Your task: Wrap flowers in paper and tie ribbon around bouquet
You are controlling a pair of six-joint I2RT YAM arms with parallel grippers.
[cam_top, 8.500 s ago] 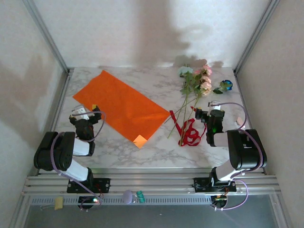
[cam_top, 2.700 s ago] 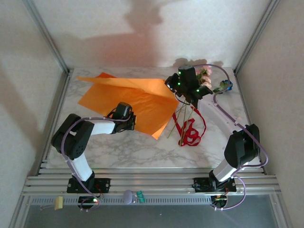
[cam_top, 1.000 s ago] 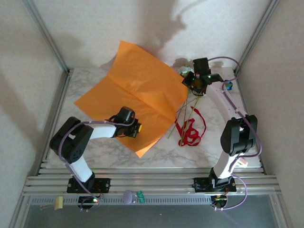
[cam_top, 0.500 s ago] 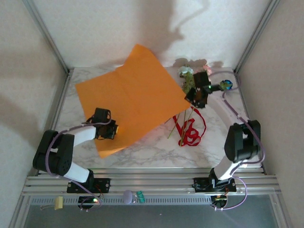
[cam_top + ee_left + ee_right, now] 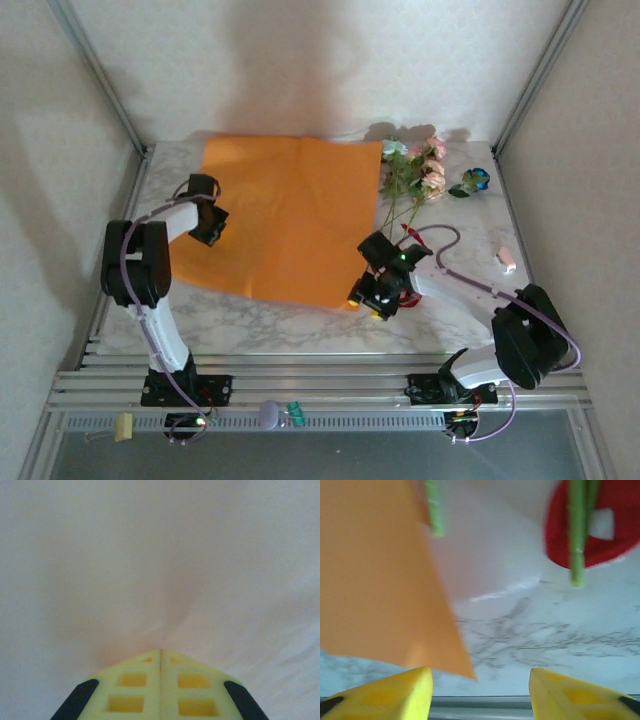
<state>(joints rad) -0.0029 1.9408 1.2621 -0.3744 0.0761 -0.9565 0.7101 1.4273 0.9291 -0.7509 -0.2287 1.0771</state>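
The orange paper (image 5: 285,215) lies spread flat across the left and middle of the table. My left gripper (image 5: 208,222) is at the sheet's left edge. In the left wrist view its yellow fingers (image 5: 160,652) are pressed together. My right gripper (image 5: 372,298) hangs open just above the paper's near right corner (image 5: 380,585), holding nothing. The flowers (image 5: 420,170) lie at the back right, with their green stems (image 5: 577,530) running toward me. The red ribbon (image 5: 600,535) lies under those stems, mostly covered by my right arm in the top view.
A dark blue bloom (image 5: 475,181) lies apart near the right rail. A small pale object (image 5: 505,260) sits at the right edge. Marble table (image 5: 300,325) shows between the paper and the near metal rail (image 5: 320,385). Walls close in the back and sides.
The paper, held up in the air before, has swung down and lies flat. My right gripper has opened, let go and dropped to the near right corner. My left gripper moved back-left.
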